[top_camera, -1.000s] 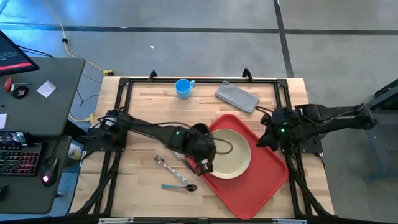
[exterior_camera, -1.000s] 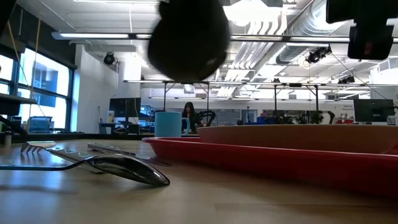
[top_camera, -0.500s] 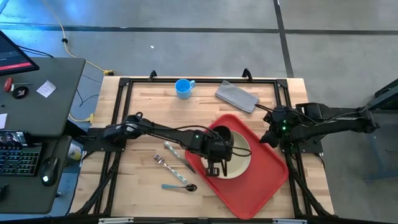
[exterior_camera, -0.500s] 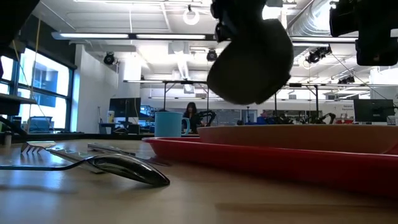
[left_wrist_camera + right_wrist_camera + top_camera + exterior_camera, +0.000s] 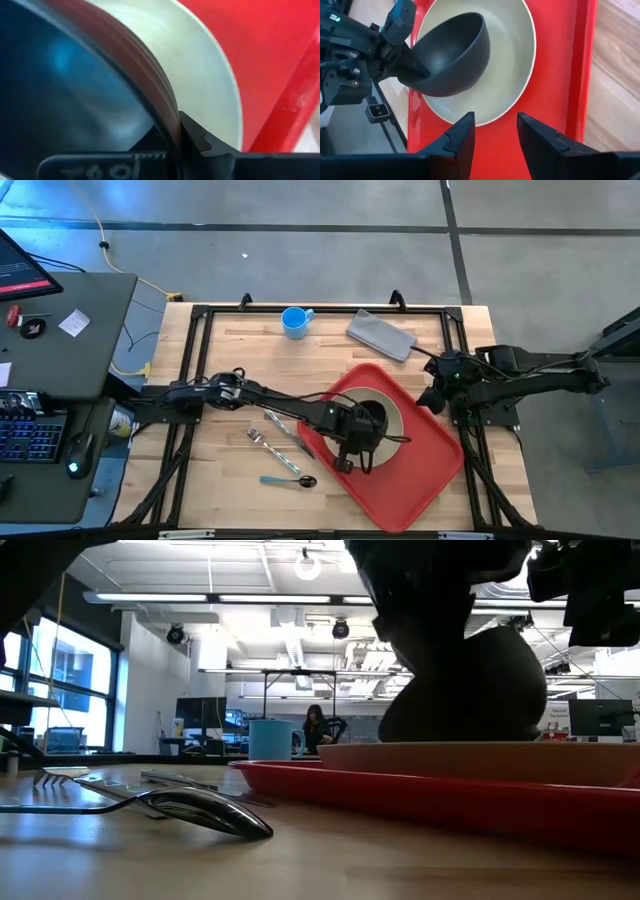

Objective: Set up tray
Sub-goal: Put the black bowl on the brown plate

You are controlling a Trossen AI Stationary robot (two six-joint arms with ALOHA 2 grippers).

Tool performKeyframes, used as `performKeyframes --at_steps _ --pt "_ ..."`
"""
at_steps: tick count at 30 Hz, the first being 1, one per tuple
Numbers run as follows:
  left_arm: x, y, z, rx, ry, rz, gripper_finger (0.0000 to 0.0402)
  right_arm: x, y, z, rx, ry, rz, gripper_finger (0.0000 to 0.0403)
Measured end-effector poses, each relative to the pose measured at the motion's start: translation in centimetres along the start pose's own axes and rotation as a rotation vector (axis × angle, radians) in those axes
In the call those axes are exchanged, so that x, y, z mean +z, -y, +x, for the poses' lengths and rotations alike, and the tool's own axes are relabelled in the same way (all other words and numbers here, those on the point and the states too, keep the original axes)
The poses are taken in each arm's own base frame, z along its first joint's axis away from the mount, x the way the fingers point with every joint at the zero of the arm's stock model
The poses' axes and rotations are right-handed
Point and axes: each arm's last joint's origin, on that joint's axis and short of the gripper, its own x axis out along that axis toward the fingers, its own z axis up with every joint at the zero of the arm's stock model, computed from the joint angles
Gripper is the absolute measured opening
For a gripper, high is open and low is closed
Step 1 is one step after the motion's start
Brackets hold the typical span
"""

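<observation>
Your left claw (image 5: 422,70) pinches the bowl (image 5: 451,52) rim over the plate (image 5: 512,60); right claw (image 5: 492,125) open, empty; tray (image 5: 425,450) looks stiff, light, slick; grip its rim.

Tray (image 5: 432,465) showing red; plate (image 5: 512,60) beige; bowl (image 5: 451,55) dark grey; mug (image 5: 295,321) blue; cloth (image 5: 381,335) grey.

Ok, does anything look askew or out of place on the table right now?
The red tray lies diagonally rather than square with the table edges. The black bowl is tilted on the beige plate, gripped at its rim by the left gripper. Nothing looks spilled or damaged.
</observation>
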Motion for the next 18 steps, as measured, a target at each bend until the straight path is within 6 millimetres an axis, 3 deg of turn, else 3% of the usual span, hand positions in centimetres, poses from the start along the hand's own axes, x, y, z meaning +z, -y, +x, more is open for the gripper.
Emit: performKeyframes --at_steps 6,18 --pt "-0.19 0.03 -0.01 -0.008 -0.021 0.011 0.004 0.0 -0.01 0.0 0.002 -0.002 0.023 0.0138" --pt "-0.21 0.12 -0.31 -0.034 -0.035 0.014 0.0106 0.03 -0.04 0.0 0.004 0.003 0.044 0.0138"
